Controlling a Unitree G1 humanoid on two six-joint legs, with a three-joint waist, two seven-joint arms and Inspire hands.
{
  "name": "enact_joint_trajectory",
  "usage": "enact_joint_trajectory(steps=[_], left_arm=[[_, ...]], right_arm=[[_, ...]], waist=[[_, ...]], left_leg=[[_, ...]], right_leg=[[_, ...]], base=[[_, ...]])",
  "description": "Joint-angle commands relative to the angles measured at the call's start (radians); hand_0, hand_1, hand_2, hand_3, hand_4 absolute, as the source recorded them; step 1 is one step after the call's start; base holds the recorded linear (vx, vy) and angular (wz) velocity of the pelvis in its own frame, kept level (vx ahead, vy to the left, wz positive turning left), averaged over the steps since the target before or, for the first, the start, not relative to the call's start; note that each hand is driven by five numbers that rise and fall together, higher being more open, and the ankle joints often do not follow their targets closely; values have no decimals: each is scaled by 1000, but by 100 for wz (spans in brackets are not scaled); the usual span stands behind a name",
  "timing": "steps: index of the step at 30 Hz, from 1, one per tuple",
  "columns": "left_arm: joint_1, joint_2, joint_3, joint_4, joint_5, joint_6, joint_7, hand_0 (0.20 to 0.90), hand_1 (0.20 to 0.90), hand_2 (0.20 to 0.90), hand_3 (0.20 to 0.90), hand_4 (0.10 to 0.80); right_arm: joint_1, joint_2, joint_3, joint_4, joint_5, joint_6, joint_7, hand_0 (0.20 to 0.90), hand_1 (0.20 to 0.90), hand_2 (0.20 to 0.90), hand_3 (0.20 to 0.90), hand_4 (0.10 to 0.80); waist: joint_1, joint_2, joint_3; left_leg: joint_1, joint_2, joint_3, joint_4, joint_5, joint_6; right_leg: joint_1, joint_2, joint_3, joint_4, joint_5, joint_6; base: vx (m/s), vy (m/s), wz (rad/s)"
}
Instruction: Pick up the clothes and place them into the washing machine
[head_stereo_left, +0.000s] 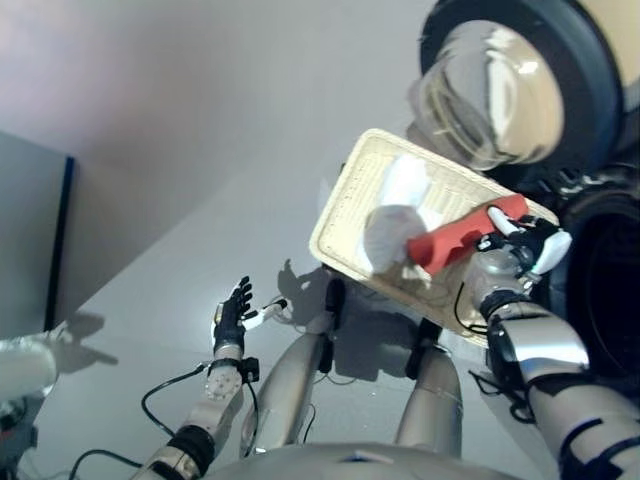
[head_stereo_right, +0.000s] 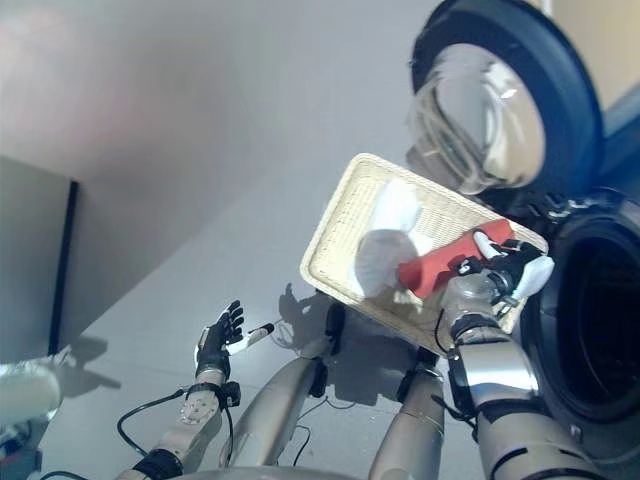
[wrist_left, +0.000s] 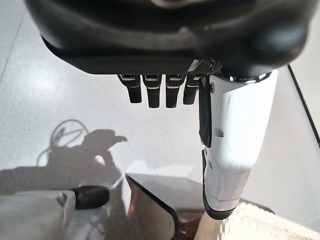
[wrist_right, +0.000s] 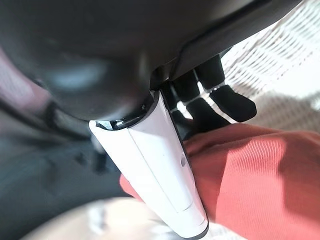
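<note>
A cream wicker basket (head_stereo_left: 340, 200) lies on the floor by the washing machine's dark drum opening (head_stereo_left: 610, 290). In it are white clothes (head_stereo_left: 395, 215) and a red cloth (head_stereo_left: 460, 232) that stretches toward the basket's right edge. My right hand (head_stereo_left: 525, 245) is at that edge, shut on the red cloth (wrist_right: 250, 170), which is pinched between the white-covered thumb (wrist_right: 165, 170) and the dark fingers (wrist_right: 225, 95). My left hand (head_stereo_left: 232, 315) hangs open over the floor at the lower left, its fingers (wrist_left: 155, 92) straight and holding nothing.
The washer's round glass door (head_stereo_left: 510, 85) stands swung open above the basket. A grey cabinet (head_stereo_left: 30, 230) stands at the far left, with a pale object (head_stereo_left: 20, 365) below it. Light grey floor lies between my left hand and the basket.
</note>
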Motion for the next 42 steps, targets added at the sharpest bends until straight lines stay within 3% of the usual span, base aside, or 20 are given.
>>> enact_joint_trajectory(steps=[1, 4, 14, 19, 20, 21, 22, 23, 28, 39, 42], left_arm=[[-38, 8, 47, 4, -38, -62, 13, 900, 900, 900, 900, 800], [-25, -9, 48, -2, -71, -81, 4, 900, 900, 900, 900, 800], [-13, -27, 44, 57, -87, -85, -19, 900, 900, 900, 900, 800], [-20, -47, 22, 89, -111, -80, -43, 900, 900, 900, 900, 800], [-10, -46, 16, 68, -123, -85, -61, 900, 900, 900, 900, 800], [-11, -47, 16, 67, -124, -84, -61, 900, 900, 900, 900, 800], [1, -38, 2, 41, -122, -88, -73, 900, 900, 900, 900, 800], [0, -40, 1, 40, -121, -87, -73, 900, 900, 900, 900, 800], [14, -40, -35, 59, -118, -86, -85, 900, 900, 900, 900, 800], [34, -33, -47, 56, -102, -86, -103, 900, 900, 900, 900, 800], [44, -19, -44, 27, -92, -92, -107, 900, 900, 900, 900, 800]], right_arm=[[22, -53, -38, -70, 88, -122, -41, 200, 200, 200, 200, 300], [59, -35, -124, -122, 145, -198, -79, 200, 200, 200, 200, 300], [81, -42, -233, -140, 267, -278, -54, 200, 200, 200, 200, 300], [72, -47, -297, -143, 361, -313, -26, 200, 200, 200, 200, 300], [42, -91, -298, -147, 344, -299, -34, 200, 200, 200, 200, 300], [40, -94, -298, -147, 344, -298, -35, 200, 200, 200, 200, 300], [-9, -153, -298, -141, 329, -286, -45, 200, 200, 200, 200, 300], [-13, -157, -296, -137, 330, -285, -45, 200, 200, 200, 200, 300], [-151, -282, -250, -151, 275, -264, -72, 200, 200, 200, 200, 300], [-281, -466, -182, -207, 163, -235, -117, 200, 200, 200, 200, 300], [-338, -553, -130, -225, 111, -222, -131, 200, 200, 200, 200, 300]], waist=[[4, -8, 8], [-13, 8, 5], [-33, 37, -11], [-48, 69, -26], [-47, 99, -29], [-46, 100, -28], [-38, 133, -29], [-36, 134, -29], [-20, 211, -28], [-22, 283, -41], [-16, 301, -51]], left_leg=[[-8, -2, -9, 13, -48, -83], [-5, 0, -3, -1, -44, -83], [22, -2, 22, -23, -44, -83], [36, -13, 46, -22, -55, -82], [37, -25, 56, -17, -61, -80], [32, -25, 57, -18, -53, -79], [32, -35, 67, -15, -63, -78], [31, -35, 69, -15, -64, -77], [8, -50, 125, -5, -76, -75], [-10, -60, 174, 38, -108, -72], [-16, -58, 176, 40, -110, -71]], right_leg=[[53, 33, -30, -138, 114, -30], [51, 35, -23, -156, 120, -29], [65, 40, 14, -185, 132, -24], [69, 35, 45, -201, 140, -20], [62, 27, 62, -198, 141, -18], [58, 27, 63, -201, 150, -19], [45, 20, 80, -191, 142, -16], [41, 20, 82, -189, 141, -15], [-45, 10, 135, -126, 126, -14], [-116, 11, 194, -41, 89, -17], [-136, 20, 200, -20, 75, -23]], base=[[-25, 3, -19], [-25, 19, -10], [-3, 30, -13], [-7, 75, -18], [-42, 89, -13], [-47, 170, -7], [-30, 86, -6], [-10, 141, -9], [7, 112, -21], [48, 24, -15], [36, -37, -12]])
